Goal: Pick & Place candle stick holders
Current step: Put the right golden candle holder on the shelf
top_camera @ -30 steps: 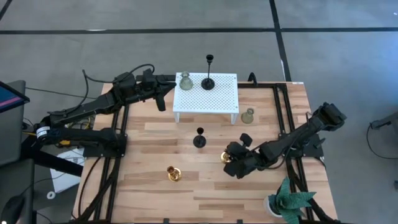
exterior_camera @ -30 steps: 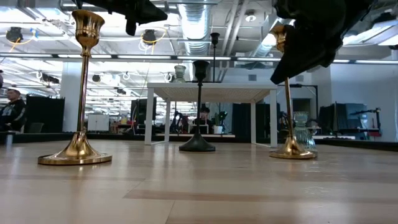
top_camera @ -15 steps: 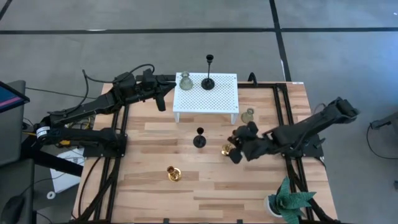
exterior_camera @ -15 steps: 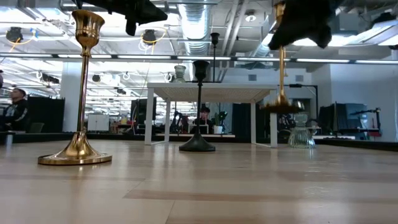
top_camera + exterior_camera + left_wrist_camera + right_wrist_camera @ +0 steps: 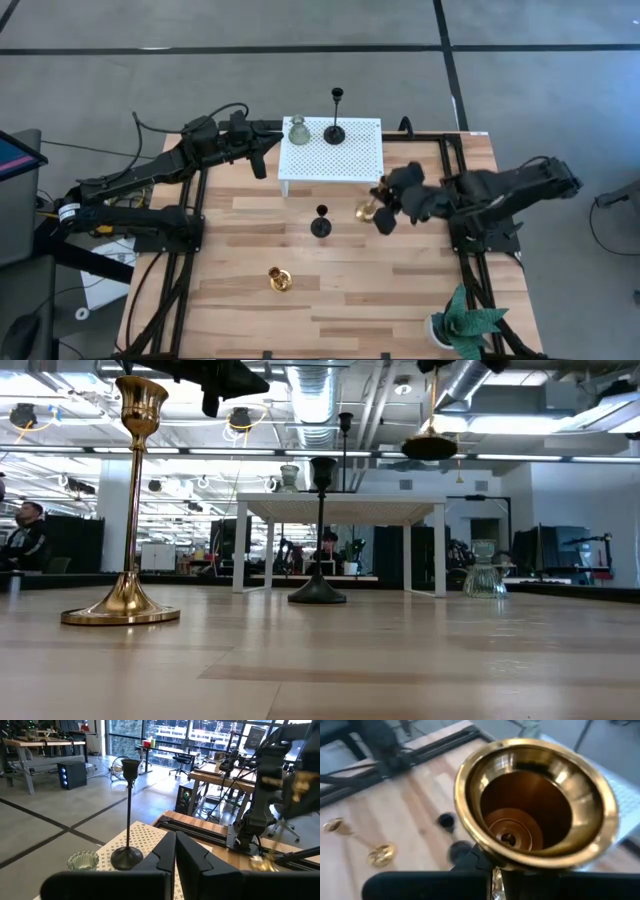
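Across the wooden table [image 5: 330, 290], seen from above, the two dark arms reach in from either side. At the far edge stands a white perforated stand [image 5: 345, 152] with a tall black holder [image 5: 335, 130] and a pale green glass holder [image 5: 297, 131] on its top. The left gripper [image 5: 262, 160] hangs just beside the stand's left end, its fingers [image 5: 192, 857] pressed together on nothing; its wrist view looks past them at the black holder and the green glass one on the dotted top.

The right gripper [image 5: 385, 212] is off the table's right half, just in front of the stand's right corner, clamped on a gold holder [image 5: 367, 210] and carrying it in the air. In the low view the gold round base [image 5: 429, 446] hangs well above the tabletop, higher than the stand's top. The right wrist view is filled by the holder's shiny cup [image 5: 535, 805].

At the near right corner sits a green leafy plant [image 5: 465, 322] in a white pot. A second black holder [image 5: 321, 225] stands near the table's middle, in front of the stand. Another gold holder [image 5: 279, 279] stands on the near left part, well apart from the others. A second green glass holder [image 5: 484, 575] shows only in the low view, on the table to the right of the stand.
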